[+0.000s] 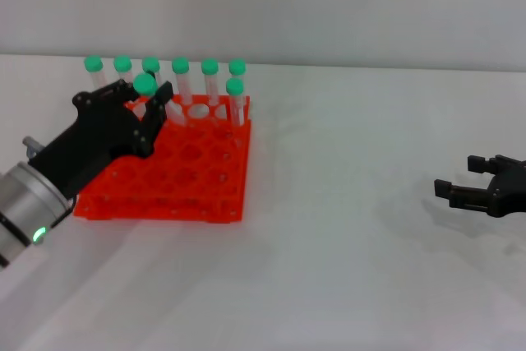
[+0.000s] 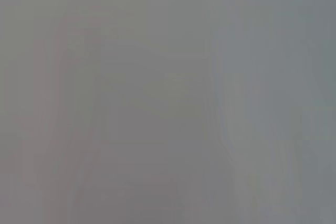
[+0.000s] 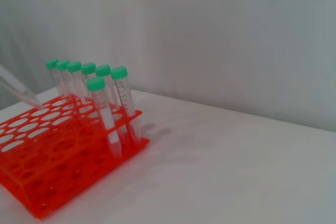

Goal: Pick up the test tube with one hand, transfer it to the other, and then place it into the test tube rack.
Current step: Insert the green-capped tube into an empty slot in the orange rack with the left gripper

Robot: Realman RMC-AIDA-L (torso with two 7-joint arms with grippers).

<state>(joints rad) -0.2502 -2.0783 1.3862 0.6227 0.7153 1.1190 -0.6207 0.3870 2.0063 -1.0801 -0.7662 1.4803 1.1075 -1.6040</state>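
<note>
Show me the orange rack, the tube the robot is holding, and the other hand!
test tube rack (image 1: 177, 191), head view, front top grid.
test tube (image 1: 145, 84), head view, green cap.
right hand (image 1: 485, 188), head view, between its fingertips.

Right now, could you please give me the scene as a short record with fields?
left hand: over the rack's far-left part, shut on the test tube
test tube: green cap above the fingers, tip above a rack hole
test tube rack: orange-red, on the table, seven other tubes standing along its far side
right hand: open, far right, holds nothing

rack (image 1: 177, 178) at desk (image 1: 345, 236) far-left; tube rows (image 1: 181, 67) along its back edge; left gripper (image 1: 138, 104) over rack, right gripper (image 1: 472, 182) at right edge.
</note>
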